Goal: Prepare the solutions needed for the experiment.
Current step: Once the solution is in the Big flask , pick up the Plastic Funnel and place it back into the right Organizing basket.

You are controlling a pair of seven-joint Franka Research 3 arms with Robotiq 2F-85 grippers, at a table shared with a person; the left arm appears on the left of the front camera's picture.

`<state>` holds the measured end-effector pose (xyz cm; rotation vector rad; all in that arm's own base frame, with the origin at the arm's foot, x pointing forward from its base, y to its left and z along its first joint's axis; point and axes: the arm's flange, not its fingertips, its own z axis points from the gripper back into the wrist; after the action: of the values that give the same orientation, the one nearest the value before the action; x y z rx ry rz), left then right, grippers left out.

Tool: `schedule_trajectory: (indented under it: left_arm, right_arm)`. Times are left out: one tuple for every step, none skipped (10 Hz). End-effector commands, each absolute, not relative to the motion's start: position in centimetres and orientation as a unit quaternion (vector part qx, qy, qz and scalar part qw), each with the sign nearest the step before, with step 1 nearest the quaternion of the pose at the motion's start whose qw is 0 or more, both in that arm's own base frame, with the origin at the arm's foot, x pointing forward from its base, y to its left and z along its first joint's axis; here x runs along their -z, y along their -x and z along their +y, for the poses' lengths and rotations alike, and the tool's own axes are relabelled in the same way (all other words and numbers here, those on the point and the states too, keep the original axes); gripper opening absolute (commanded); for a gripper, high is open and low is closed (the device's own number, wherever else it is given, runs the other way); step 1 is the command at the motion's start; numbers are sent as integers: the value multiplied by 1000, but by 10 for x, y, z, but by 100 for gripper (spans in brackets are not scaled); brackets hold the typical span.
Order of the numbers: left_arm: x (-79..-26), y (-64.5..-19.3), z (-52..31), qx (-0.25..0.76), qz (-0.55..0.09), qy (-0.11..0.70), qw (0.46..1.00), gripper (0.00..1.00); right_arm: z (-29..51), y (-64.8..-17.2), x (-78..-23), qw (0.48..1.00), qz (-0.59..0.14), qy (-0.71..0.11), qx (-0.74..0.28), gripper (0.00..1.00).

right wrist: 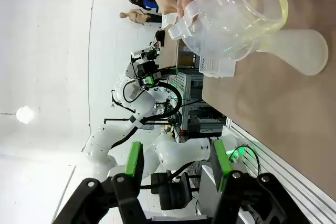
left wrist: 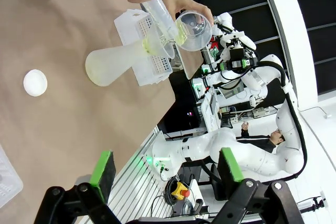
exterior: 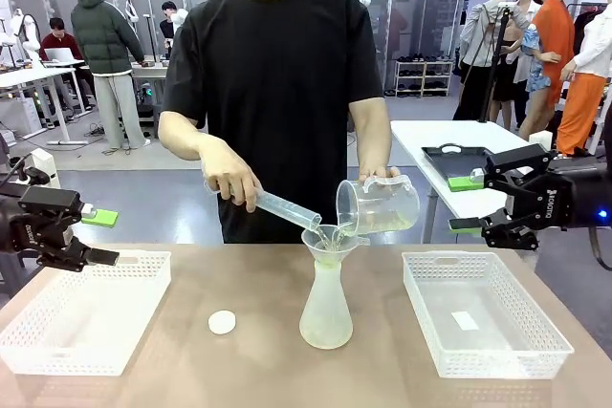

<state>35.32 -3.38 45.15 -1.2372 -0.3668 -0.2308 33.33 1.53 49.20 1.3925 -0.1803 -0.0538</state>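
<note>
Mid-counter, toward the person: a frosted conical flask stands upright with a funnel seated in its neck, so pours land inside. One hand tips a clear cylinder mouth-down over the funnel; can't tell if anything leaves it. The other hand tilts a beaker at the same funnel. The solution, pale yellow-green, pools low in the tilted beaker, tints the funnel, and shows faintly at the flask bottom.

A white cap lies on the counter near the flask's left, off so the neck stays free. The left basket and right basket flank the flask.

My left fingers are spread wide, holding nothing, hovering by the left basket's outer edge. My right fingers are only partly open and empty, hovering beyond the right basket's far corner. Likely both are parked aside to leave pouring room.

My guess: mixing is midway and is the person's step. The flask looks light and top-heavy with the funnel in, so a bump could tip it.
</note>
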Motion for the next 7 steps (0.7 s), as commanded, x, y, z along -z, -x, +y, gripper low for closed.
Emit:
schedule_trajectory:
  left_arm:
    - [-453,-353,-37,105,-174,586,784,100]
    - [-453,-353,-37,105,-174,586,784,100]
    - [-453,-353,-37,105,-174,586,784,100]
    - [-453,-353,-37,105,-174,586,784,100]
    - [-453,-353,-37,105,-174,586,784,100]
    - [-453,-353,-37,105,-174,586,784,100]
    - [-453,-353,-37,105,-174,586,784,100]
  right_arm:
    - [12,-332,-491,764,-80,-639,19,66]
    - [12,-332,-491,764,-80,-639,19,66]
    - [12,-332,-491,764,-80,-639,19,66]
    - [12,-332,-491,764,-80,-639,19,66]
    - [12,-332,-491,764,-80,-639,19,66]
    - [12,-332,-491,764,-80,-639,19,66]
    - [12,-332,-491,764,-80,-639,19,66]
